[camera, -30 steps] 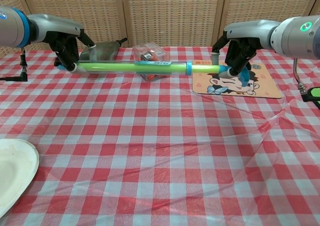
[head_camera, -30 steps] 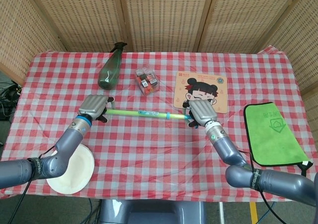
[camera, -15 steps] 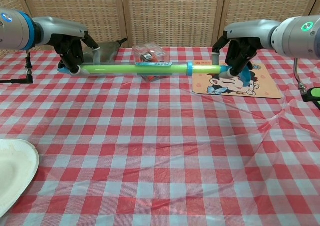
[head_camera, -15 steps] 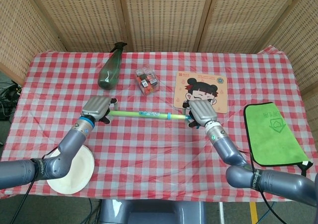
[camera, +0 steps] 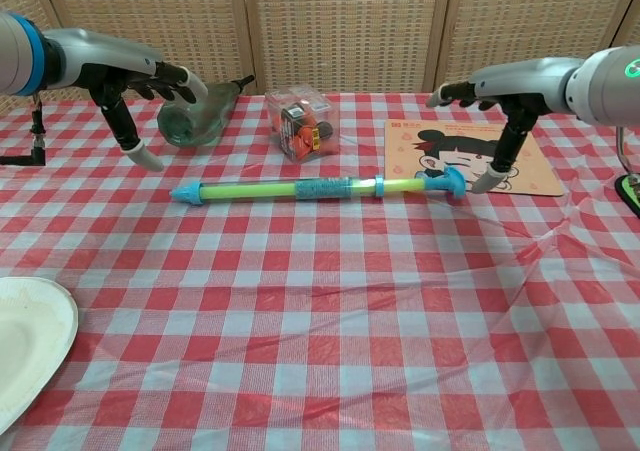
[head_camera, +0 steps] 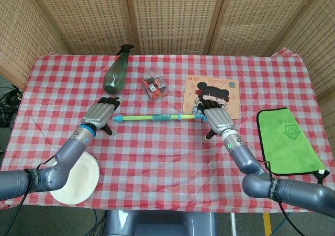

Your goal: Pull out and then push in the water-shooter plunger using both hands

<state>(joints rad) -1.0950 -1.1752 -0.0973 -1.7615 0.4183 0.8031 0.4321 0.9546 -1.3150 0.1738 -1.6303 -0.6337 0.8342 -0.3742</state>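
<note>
The water shooter [head_camera: 157,117] [camera: 320,187] lies flat on the checked tablecloth, a green tube with a blue tip pointing left and a blue plunger handle [camera: 447,181] at its right end. A short length of pale plunger rod shows between the blue ring and the handle. My left hand [head_camera: 102,114] [camera: 150,79] hovers by the tip end with its fingers spread, holding nothing. My right hand [head_camera: 219,121] [camera: 500,101] is just beyond the handle, also spread and empty, its thumb close to the handle.
A green bottle [head_camera: 116,71] lies on its side behind the left hand. A clear box of small items [head_camera: 155,84] and a cartoon mat [head_camera: 212,92] sit behind the shooter. A green cloth [head_camera: 288,142] lies far right, a white plate [head_camera: 76,178] front left.
Both hands have let go of the shooter and spread their fingers. It was held above the table between them and now lies on the cloth.
</note>
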